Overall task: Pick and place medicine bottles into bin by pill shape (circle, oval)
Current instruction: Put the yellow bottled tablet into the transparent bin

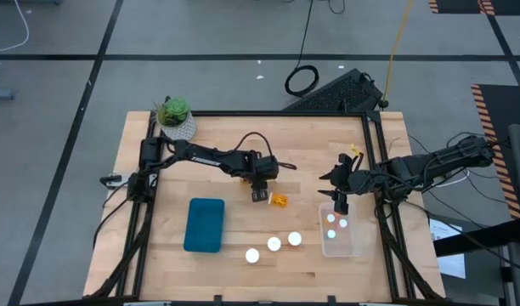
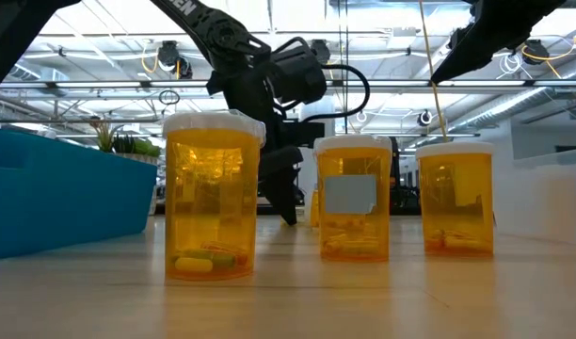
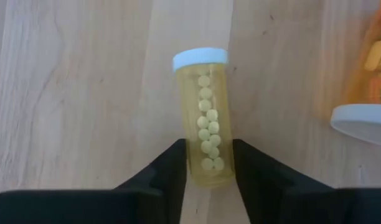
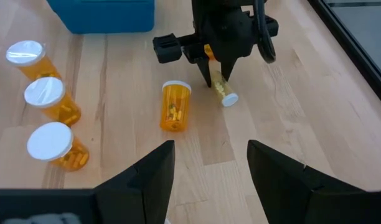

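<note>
Bottles of round pills matter here: one lies on its side (image 3: 206, 118) mid-counter (image 1: 226, 161), its base between the left gripper's (image 3: 206, 163) jaws, which straddle it closely, though whether they already pinch it I cannot tell. Its low, crosswise hold suits lifting a fallen bottle. Three upright bottles (image 1: 274, 244) wait near the blue bin (image 1: 204, 225), while the right gripper (image 4: 209, 165), jaws wide and empty, hovers by the clear bin (image 1: 341, 244).
</note>
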